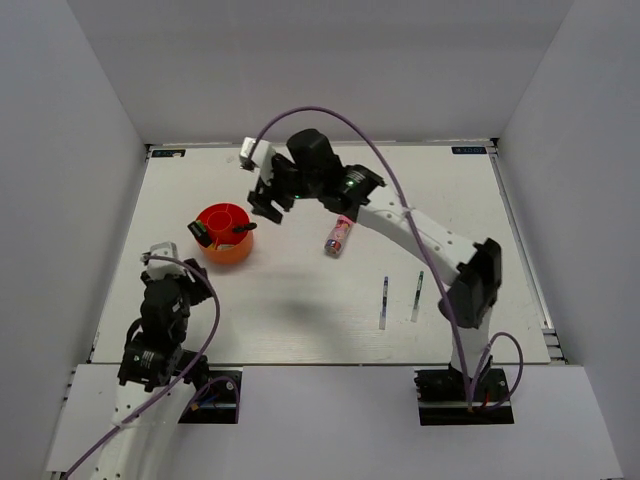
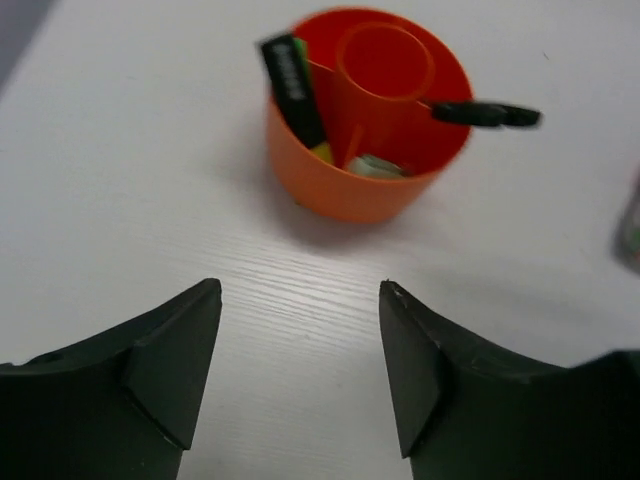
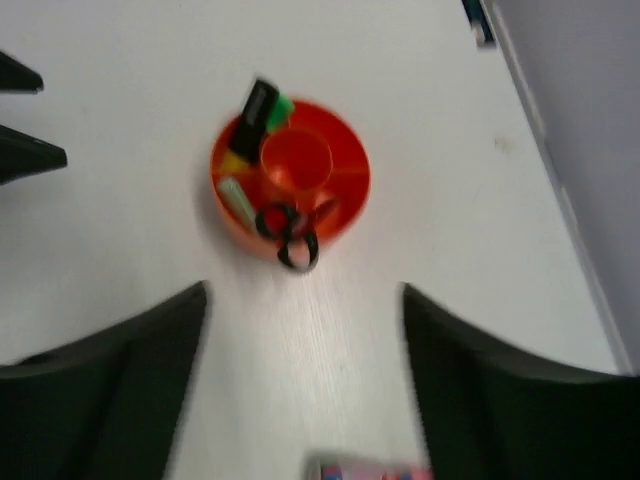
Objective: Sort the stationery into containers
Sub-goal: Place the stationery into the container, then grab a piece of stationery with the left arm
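Orange organiser [image 3: 350, 180] hides scissors' [image 3: 283, 232] blades; glue stick [image 3: 370, 470] cut off; left gripper [image 2: 300, 285], right gripper [image 3: 302, 288] gape empty.

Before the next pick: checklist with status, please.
1. Right gripper open and empty: ok.
2. Left gripper open and empty: ok.
3. Scissors inside organiser: ok, handles overhang the rim.
4. Glue stick sorted: not ok, lies on the table.
5. Pens sorted: not ok, two on the table.
6. Centre tube free: ok, looks empty.
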